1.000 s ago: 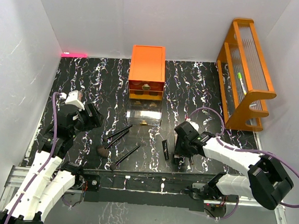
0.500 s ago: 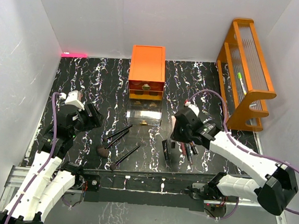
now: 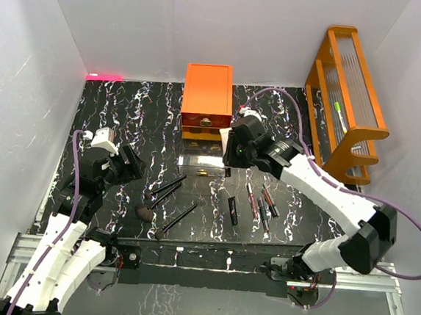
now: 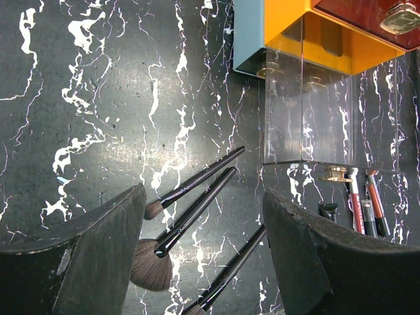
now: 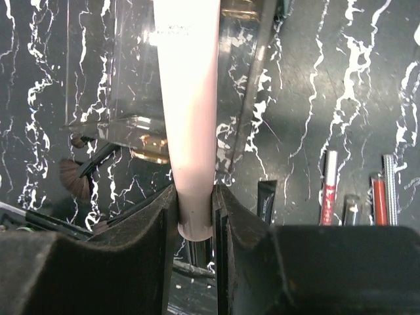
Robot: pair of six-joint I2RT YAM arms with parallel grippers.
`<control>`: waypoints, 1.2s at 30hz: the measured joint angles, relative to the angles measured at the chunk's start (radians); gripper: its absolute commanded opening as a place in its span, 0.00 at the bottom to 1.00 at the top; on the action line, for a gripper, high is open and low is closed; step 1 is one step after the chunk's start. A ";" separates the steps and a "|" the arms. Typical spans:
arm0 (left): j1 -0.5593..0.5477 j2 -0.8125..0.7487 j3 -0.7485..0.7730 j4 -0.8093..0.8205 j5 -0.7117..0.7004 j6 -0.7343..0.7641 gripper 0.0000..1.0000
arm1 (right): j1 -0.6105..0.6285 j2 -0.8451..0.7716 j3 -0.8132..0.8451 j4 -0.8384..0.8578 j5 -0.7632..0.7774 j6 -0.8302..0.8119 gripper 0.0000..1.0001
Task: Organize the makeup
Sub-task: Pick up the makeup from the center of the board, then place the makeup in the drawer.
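1. The table (image 3: 126, 113) is a black slab with white marble veining, smooth and matte.
2. The orange drawer chest (image 3: 207, 91) stands at the far centre. It is boxy and hard-sided, with brass knobs.
3. The clear drawer (image 5: 125, 79) projects in front of the chest. It is a rigid, transparent, shallow, rectangular tray with glossy walls.
4. The right gripper (image 5: 195, 216) has its jaws clamped on the capped end of the pink tube (image 5: 190, 98). The tube is pale, smooth and tapered. Its long axis runs straight ahead from the jaws and crosses the drawer's front wall, so most of its length hangs above the drawer floor. Judgement: the coming move is a lowering into this tray. The right arm is at the tray. The left arm is well apart from it.
5. The left gripper (image 4: 203, 216) has its jaws wide apart and holds nothing. It hovers above 3 brushes (image 4: 197, 177) with long black handles and soft brown heads. They lie diagonally and nearly parallel.
6. The slim lip products (image 3: 258, 202) and 1 dark tube (image 3: 232, 209) lie loose on the table, near the drawer's right front corner.
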 measured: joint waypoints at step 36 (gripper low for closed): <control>0.000 -0.020 0.000 0.000 -0.002 0.000 0.70 | 0.031 0.354 0.277 0.033 0.005 -0.259 0.27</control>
